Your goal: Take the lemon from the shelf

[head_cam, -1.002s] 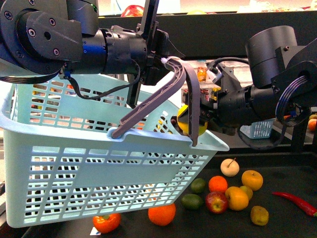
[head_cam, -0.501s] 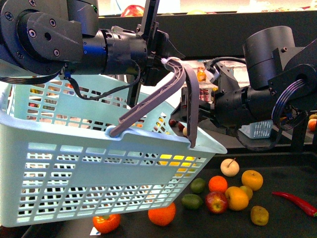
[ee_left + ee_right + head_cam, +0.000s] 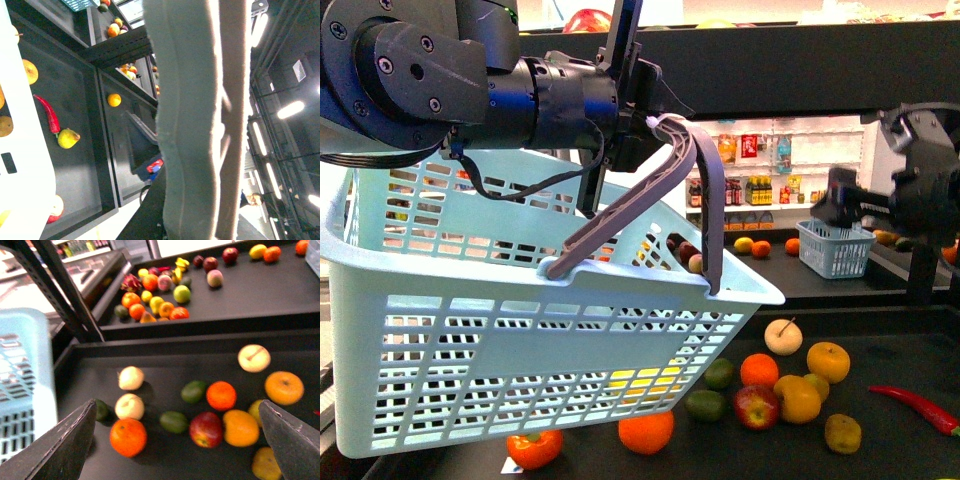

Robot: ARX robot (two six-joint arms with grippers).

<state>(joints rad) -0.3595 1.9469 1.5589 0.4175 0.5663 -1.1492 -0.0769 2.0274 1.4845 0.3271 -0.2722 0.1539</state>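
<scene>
My left gripper (image 3: 655,122) is shut on the grey basket handle (image 3: 692,175), holding the pale blue basket (image 3: 470,330) tilted above the shelf. In the left wrist view the basket handle (image 3: 190,125) fills the middle. A yellow patch, the lemon (image 3: 642,381), shows through the basket's front slats, low inside it. At the far right, my right gripper (image 3: 840,210) is open and holds nothing. The right wrist view shows that gripper (image 3: 176,406) above the shelf's black tray (image 3: 200,337), its fingers (image 3: 65,445) wide apart.
Loose fruit lies on the dark tray (image 3: 890,350): oranges (image 3: 647,432), a red apple (image 3: 757,408), limes (image 3: 708,405) and a red chili (image 3: 918,405). A small blue basket (image 3: 835,250) stands on the tray behind. A black upright post (image 3: 60,290) rises by the basket.
The lemon has left my right gripper and dropped into the basket, settling low inside. The right arm has pulled away to the right, its gripper open. The left arm stays put.
</scene>
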